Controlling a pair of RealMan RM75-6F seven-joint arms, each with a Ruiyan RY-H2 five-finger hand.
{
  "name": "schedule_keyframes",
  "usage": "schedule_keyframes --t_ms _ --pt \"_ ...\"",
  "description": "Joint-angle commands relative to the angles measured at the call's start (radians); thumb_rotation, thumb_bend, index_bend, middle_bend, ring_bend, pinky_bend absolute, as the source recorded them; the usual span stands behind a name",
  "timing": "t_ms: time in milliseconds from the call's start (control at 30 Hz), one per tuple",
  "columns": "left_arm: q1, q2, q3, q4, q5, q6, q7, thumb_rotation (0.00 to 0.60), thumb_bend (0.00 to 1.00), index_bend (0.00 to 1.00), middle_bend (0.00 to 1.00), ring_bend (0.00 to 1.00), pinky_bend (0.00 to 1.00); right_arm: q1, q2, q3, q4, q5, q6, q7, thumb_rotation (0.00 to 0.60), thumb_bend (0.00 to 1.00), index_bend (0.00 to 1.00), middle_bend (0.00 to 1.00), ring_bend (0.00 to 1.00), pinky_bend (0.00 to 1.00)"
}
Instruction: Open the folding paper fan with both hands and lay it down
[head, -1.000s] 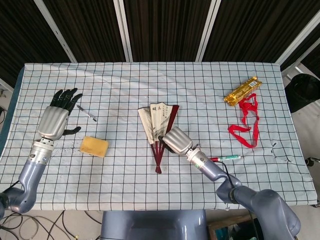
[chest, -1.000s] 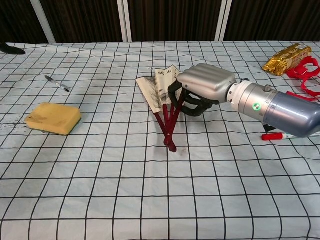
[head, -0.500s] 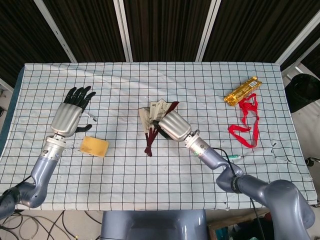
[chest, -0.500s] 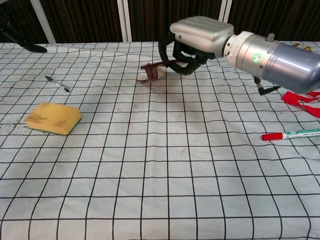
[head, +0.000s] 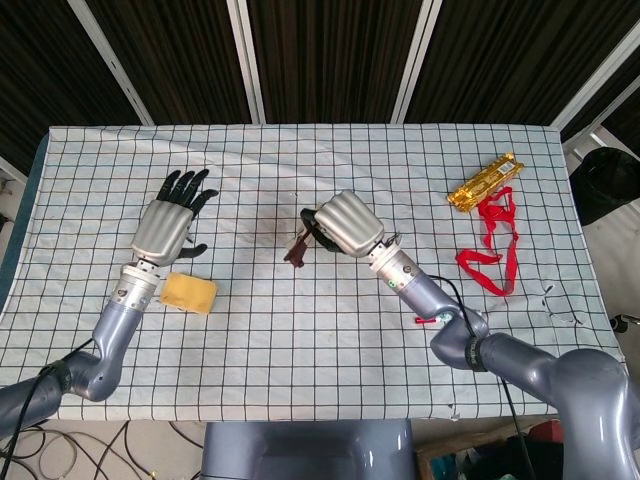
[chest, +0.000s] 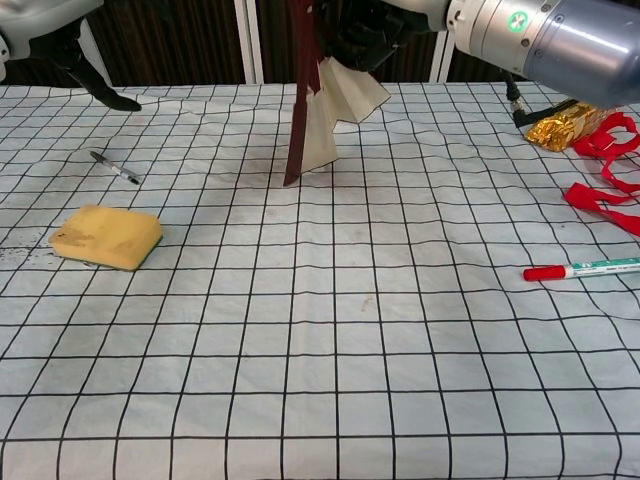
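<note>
The folding paper fan has dark red ribs and cream paper. It hangs partly spread above the checked cloth, paper end pointing down. My right hand holds it from above, fingers curled around its upper part; in the head view only the fan's dark end shows left of that hand. In the chest view the right hand is cut off by the top edge. My left hand hovers with fingers spread, empty, well left of the fan, above the sponge. Just its thumb and part of the palm show in the chest view.
A yellow sponge lies at the left, a black pen behind it. A red marker lies at the right. A red ribbon and a gold packet sit at the far right.
My right hand has lifted the fan off the cloth and carried it up and back; the fan now hangs paper end down. My left hand has moved right, toward the fan.
</note>
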Motion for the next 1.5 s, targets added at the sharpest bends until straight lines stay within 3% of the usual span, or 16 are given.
schedule_keyframes --t_ms 33,700,900,1100,1500 --pt "-0.017 -0.038 -0.002 0.038 -0.005 -0.005 -0.006 0.600 0.07 0.26 0.03 0.00 0.00 0.005 0.006 0.027 -0.019 0.040 -0.018 -0.006 0.600 0.48 0.85 0.88 0.94 0.77" --pt "-0.057 -0.281 -0.021 0.225 0.024 0.088 -0.125 0.600 0.11 0.30 0.03 0.00 0.00 0.052 0.001 0.230 -0.180 0.406 -0.062 -0.233 0.600 0.48 0.85 0.88 0.94 0.77" --pt "-0.082 -0.334 -0.018 0.287 0.050 0.098 -0.137 0.600 0.11 0.28 0.03 0.00 0.00 0.061 0.000 0.240 -0.216 0.457 -0.044 -0.298 0.600 0.48 0.85 0.88 0.94 0.77" --pt "-0.107 -0.328 0.004 0.315 0.096 0.095 -0.109 0.600 0.11 0.24 0.03 0.00 0.00 0.068 0.001 0.242 -0.231 0.483 -0.036 -0.325 0.600 0.48 0.85 0.88 0.94 0.77" --pt "-0.125 -0.428 -0.099 0.308 -0.017 0.111 -0.101 0.600 0.14 0.03 0.03 0.00 0.00 0.073 -0.002 0.233 -0.250 0.505 -0.028 -0.341 0.600 0.48 0.85 0.88 0.94 0.77"
